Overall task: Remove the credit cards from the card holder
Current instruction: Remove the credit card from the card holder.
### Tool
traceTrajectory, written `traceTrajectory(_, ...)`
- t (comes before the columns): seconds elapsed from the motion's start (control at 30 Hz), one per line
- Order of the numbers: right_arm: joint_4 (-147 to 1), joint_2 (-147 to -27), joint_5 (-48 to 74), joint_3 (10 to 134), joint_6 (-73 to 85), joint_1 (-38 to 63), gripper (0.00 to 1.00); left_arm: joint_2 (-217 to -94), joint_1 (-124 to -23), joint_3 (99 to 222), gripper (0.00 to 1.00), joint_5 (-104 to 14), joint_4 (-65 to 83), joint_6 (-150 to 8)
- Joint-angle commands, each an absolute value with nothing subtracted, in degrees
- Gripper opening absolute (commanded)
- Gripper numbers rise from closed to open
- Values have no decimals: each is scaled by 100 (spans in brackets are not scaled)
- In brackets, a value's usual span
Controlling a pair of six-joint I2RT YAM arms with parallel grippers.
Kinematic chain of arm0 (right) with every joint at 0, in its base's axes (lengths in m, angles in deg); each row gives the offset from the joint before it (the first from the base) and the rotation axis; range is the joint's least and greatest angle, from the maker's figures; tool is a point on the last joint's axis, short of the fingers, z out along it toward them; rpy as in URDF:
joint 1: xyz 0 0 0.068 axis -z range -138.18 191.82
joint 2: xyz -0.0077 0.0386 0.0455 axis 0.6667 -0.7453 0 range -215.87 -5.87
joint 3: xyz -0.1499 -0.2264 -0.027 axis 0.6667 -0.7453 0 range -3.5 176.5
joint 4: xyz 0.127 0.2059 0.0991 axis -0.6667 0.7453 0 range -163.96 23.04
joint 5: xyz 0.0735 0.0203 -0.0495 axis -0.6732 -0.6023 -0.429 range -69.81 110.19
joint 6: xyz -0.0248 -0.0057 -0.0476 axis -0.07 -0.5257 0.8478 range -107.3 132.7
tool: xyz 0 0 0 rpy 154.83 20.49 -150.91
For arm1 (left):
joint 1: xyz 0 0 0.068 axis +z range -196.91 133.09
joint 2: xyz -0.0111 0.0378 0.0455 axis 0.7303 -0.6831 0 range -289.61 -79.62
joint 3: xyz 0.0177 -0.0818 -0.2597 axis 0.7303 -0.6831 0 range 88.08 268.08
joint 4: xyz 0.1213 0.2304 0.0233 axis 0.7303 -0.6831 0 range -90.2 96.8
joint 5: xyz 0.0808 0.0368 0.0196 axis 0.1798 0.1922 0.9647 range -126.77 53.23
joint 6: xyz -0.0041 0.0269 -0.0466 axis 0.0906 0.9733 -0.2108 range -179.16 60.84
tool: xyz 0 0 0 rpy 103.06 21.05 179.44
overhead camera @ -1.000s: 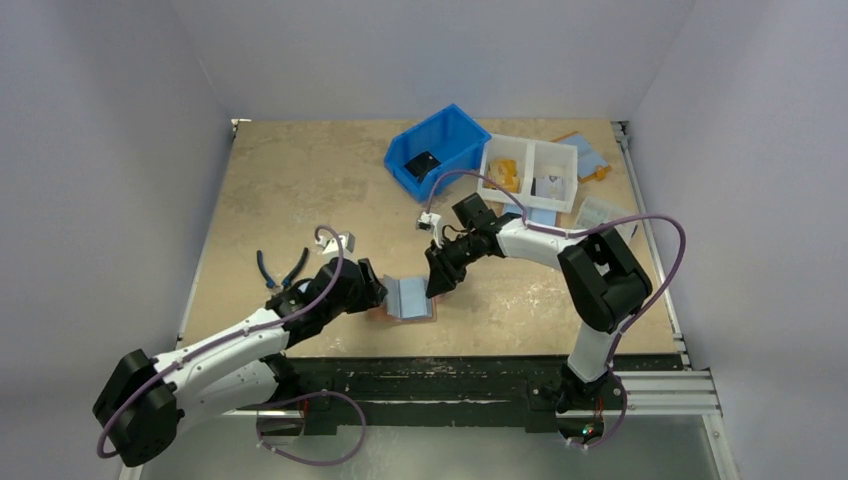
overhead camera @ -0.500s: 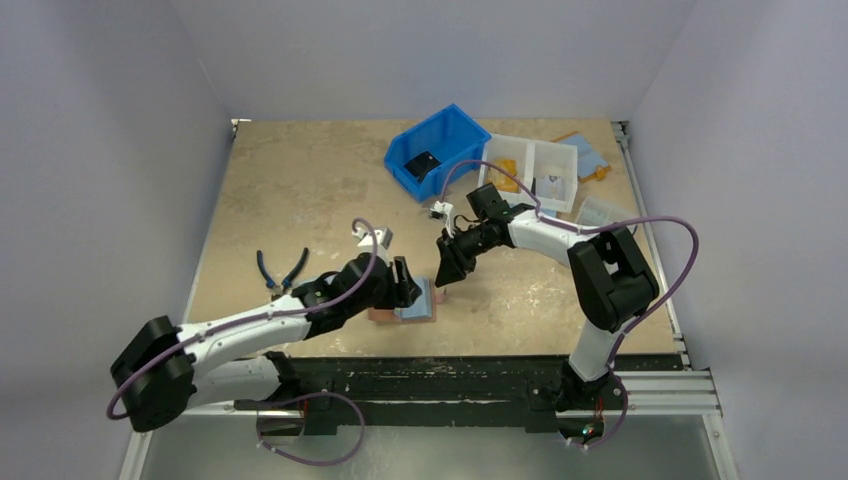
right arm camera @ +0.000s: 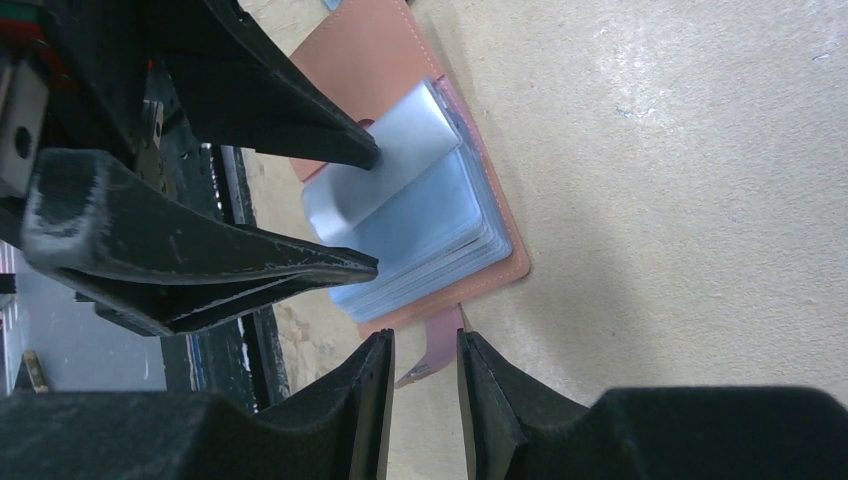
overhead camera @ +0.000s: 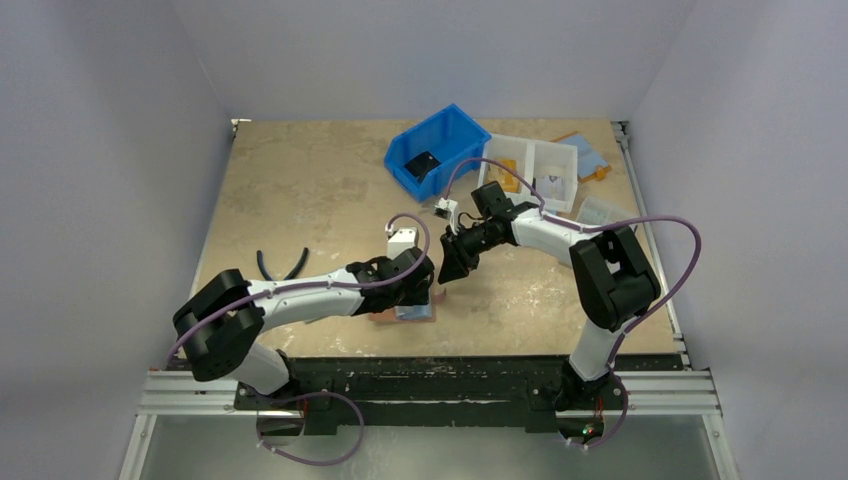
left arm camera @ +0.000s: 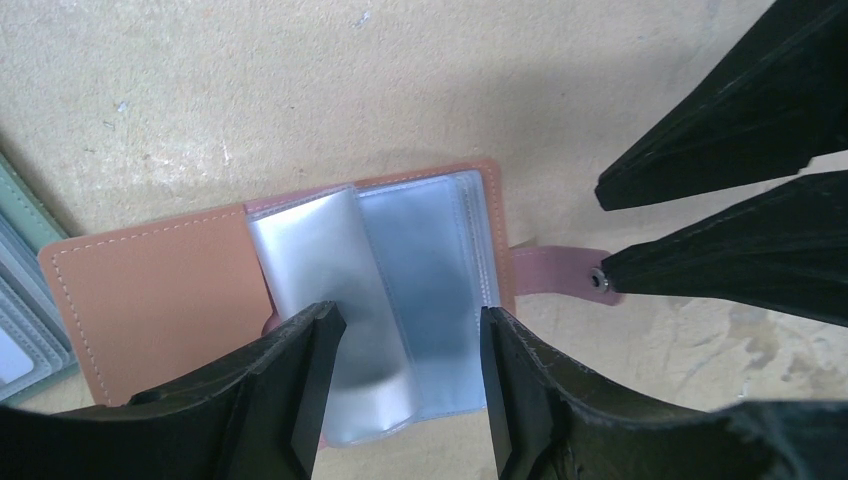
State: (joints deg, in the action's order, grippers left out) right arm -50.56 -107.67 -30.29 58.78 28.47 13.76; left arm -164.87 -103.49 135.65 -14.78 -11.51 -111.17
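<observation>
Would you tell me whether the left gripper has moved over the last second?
Yes: the left gripper has shifted right, farther from the pliers, over the card holder.

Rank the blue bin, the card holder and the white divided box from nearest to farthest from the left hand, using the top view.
1. The card holder, directly under the left hand.
2. The blue bin, beyond it at the back.
3. The white divided box, back right.

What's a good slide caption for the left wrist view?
Left hand open over the card holder's clear sleeves; right hand by its snap tab.
</observation>
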Motion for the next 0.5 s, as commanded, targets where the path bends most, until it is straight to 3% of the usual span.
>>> traceTrajectory(0.0,-5005,-10530,-3061,6049,2948,1397,36,-16639,-10413,13847,57,-1175,-1464,-11170)
traceTrajectory(0.47,-5006,-10536,-3061,6032,2936,1406,36,-17001,-10439,13895,58,-1209,-1578,-11150)
